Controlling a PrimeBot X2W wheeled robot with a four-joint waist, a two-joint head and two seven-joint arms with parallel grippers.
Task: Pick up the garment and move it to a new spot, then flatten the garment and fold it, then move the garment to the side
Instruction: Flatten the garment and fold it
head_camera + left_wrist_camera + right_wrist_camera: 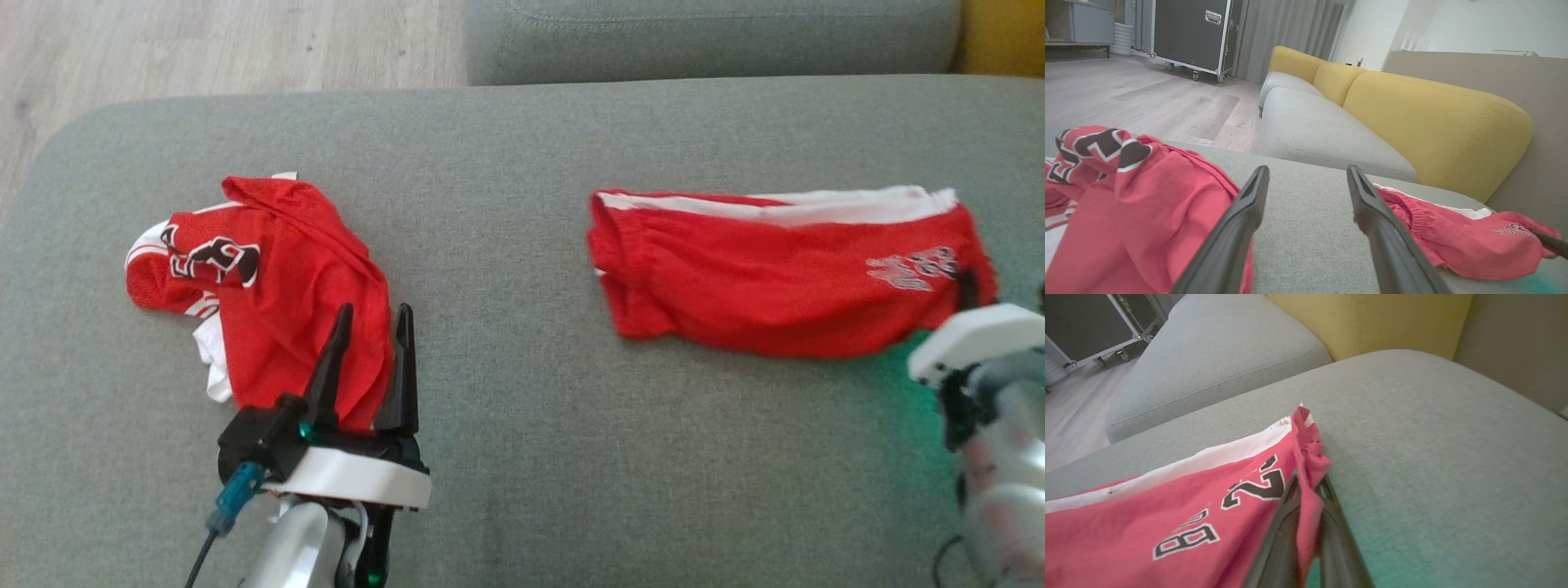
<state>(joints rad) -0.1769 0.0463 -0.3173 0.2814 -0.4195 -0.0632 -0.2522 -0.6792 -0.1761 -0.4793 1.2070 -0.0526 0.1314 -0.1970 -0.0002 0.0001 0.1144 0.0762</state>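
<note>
Grey seat cushion (522, 457) carries two red garments. Red shorts (767, 286) lie flat-ish and folded on the cushion's right half, with the white stripe along the far edge and the number print at the right end. Right hand (1309, 482) sits at the cushion's right end, its fingers pinched together on the shorts' bunched right edge, with fabric squeezed between them. Red jersey (286, 294) lies crumpled on the cushion's left half. Left hand (375, 310) is low over the cushion's near-left part, fingers spread wide and holding nothing, at the jersey's near edge; contact can't be told. Yellow backrest (1433, 122) is beyond the cushion.
</note>
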